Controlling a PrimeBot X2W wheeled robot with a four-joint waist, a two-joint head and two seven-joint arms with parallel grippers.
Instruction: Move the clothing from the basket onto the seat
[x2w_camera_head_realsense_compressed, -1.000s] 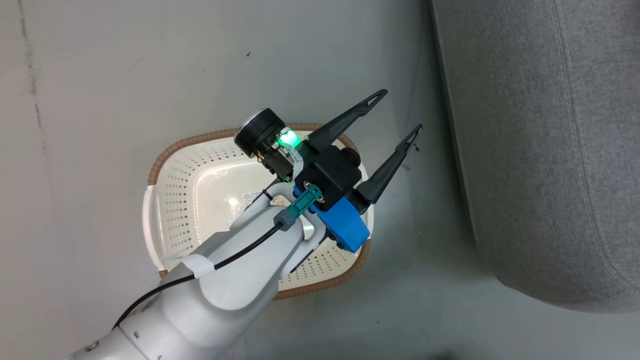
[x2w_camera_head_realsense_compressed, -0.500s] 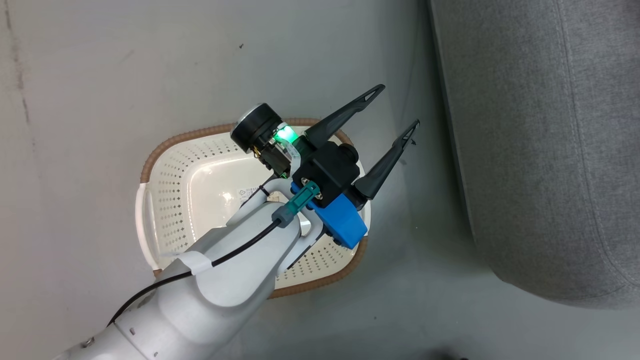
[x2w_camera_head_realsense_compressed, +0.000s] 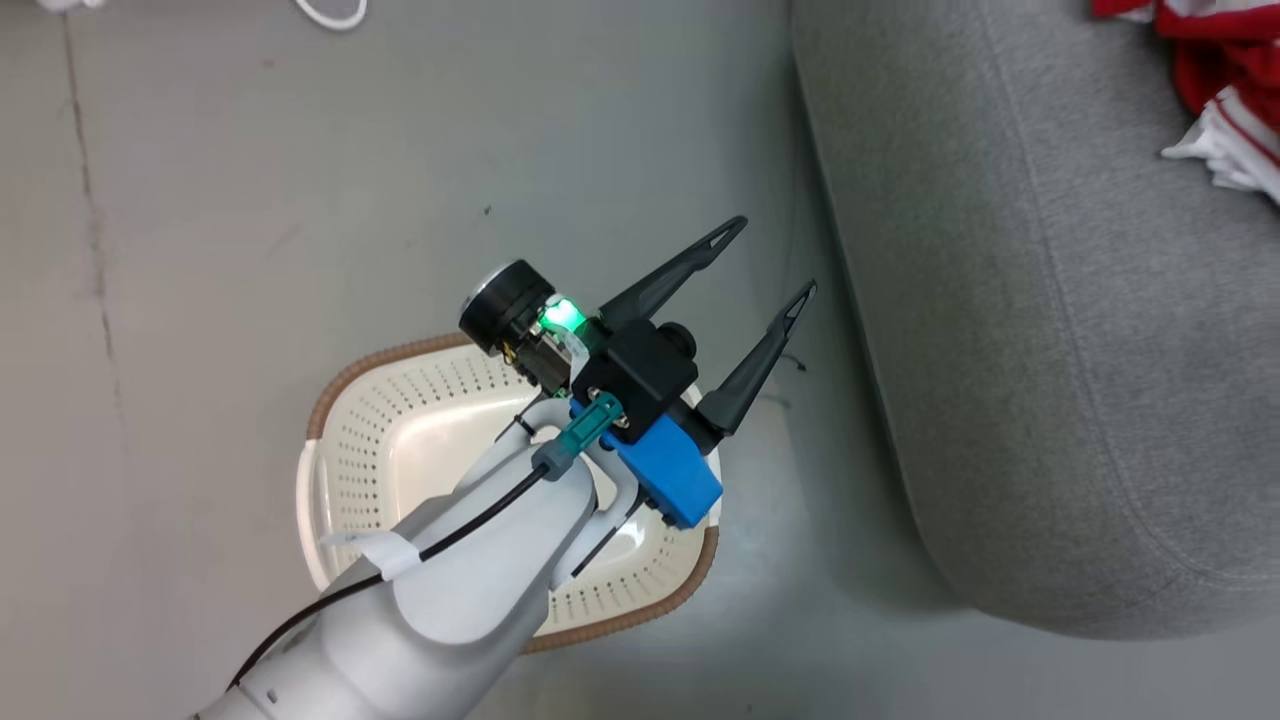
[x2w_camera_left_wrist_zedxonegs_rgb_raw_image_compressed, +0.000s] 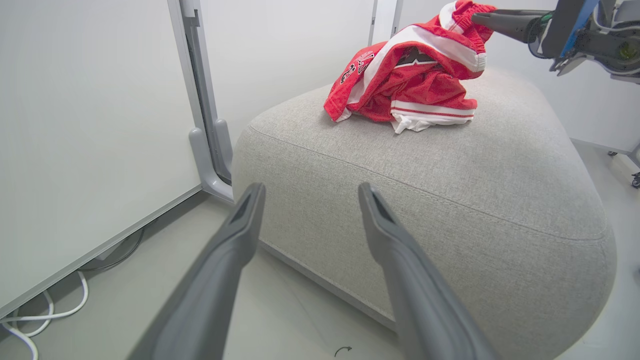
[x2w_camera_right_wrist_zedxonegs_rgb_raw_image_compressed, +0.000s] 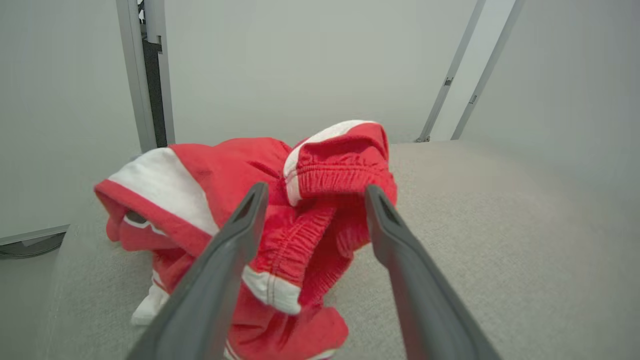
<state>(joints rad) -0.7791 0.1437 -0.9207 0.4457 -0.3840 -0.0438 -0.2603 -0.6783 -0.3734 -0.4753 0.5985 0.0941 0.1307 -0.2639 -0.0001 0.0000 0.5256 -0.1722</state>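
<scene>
The clothing (x2w_camera_left_wrist_zedxonegs_rgb_raw_image_compressed: 415, 85), red with white stripes, lies bunched on top of the light grey seat (x2w_camera_left_wrist_zedxonegs_rgb_raw_image_compressed: 450, 175); it also shows in the head view's top right corner (x2w_camera_head_realsense_compressed: 1230, 80) on the seat (x2w_camera_head_realsense_compressed: 1050, 350). My right gripper (x2w_camera_right_wrist_zedxonegs_rgb_raw_image_compressed: 316, 189) stands open just over the clothing (x2w_camera_right_wrist_zedxonegs_rgb_raw_image_compressed: 320, 225), whose elastic waistband sits between the fingers. One right finger (x2w_camera_left_wrist_zedxonegs_rgb_raw_image_compressed: 505, 21) reaches the heap's top. My left gripper (x2w_camera_head_realsense_compressed: 770, 258) is open and holds nothing above the far right rim of the basket (x2w_camera_head_realsense_compressed: 340, 400), whose white bottom is bare. Its fingers (x2w_camera_left_wrist_zedxonegs_rgb_raw_image_compressed: 310, 189) point at the seat's side.
The basket stands on grey floor left of the seat. White wall panels and a grey post (x2w_camera_left_wrist_zedxonegs_rgb_raw_image_compressed: 205, 125) stand behind the seat. White cable (x2w_camera_left_wrist_zedxonegs_rgb_raw_image_compressed: 30, 320) lies at the wall's foot and at the floor's far edge (x2w_camera_head_realsense_compressed: 335, 12). A caster (x2w_camera_left_wrist_zedxonegs_rgb_raw_image_compressed: 636, 179) shows beyond the seat.
The head camera has shifted: the basket sits lower in the picture, more of the seat shows, and the clothing has come into the top right corner. My left gripper stays open.
</scene>
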